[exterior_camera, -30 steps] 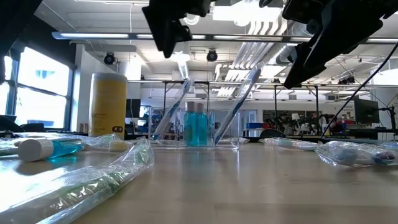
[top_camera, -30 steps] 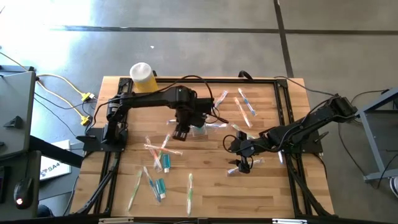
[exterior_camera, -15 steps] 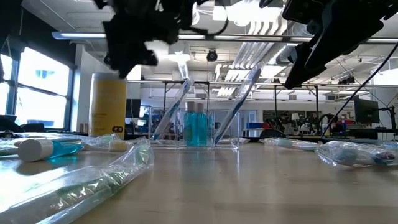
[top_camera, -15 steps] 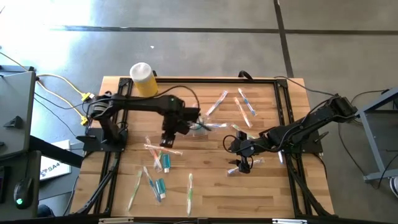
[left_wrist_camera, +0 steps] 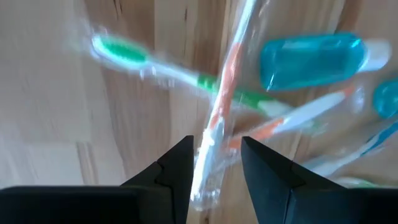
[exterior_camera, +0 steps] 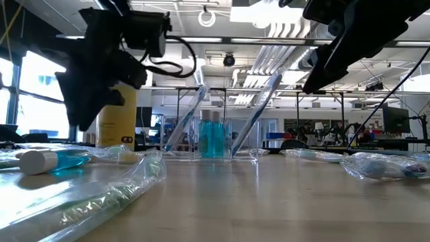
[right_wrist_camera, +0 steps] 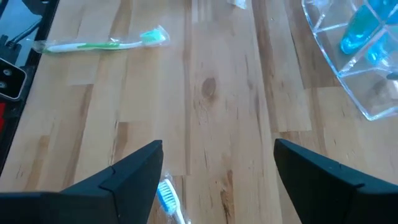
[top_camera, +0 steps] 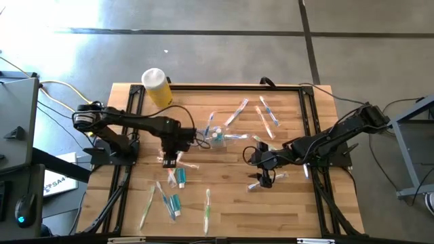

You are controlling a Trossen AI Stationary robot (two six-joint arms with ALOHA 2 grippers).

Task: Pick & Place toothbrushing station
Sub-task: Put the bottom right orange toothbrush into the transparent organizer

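L hand [top_camera: 171, 160] hovers over the loose pile of wrapped toothbrushes [top_camera: 178, 163] left of bench [top_camera: 224, 203] centre. Its wrist cam shows the two fingers [left_wrist_camera: 177, 168] partly apart w/ an orange-handled brush [left_wrist_camera: 219, 118] lined up in the gap below; can't tell if they touch it, nothing visibly gripped. A green brush [left_wrist_camera: 180, 74] lies crossed under it and a teal bottle lies apart to the side, blurred.

Clear container [top_camera: 217, 137] sits mid-bench, apart from both hands; low view shows two brushes leaning in it and teal tubes [exterior_camera: 211, 138] upright inside.

R hand [top_camera: 261, 177] sits right of centre, fingers spread wide, empty per its wrist cam; a blue brush head [right_wrist_camera: 166, 198] is cut off at the frame edge just by it. More wrapped brushes toward the far right [top_camera: 266, 116] and near edge [top_camera: 207, 209], too small to sort by colour. Yellow bottle [top_camera: 157, 86] at far-left corner, partly hidden by the L arm in low view.
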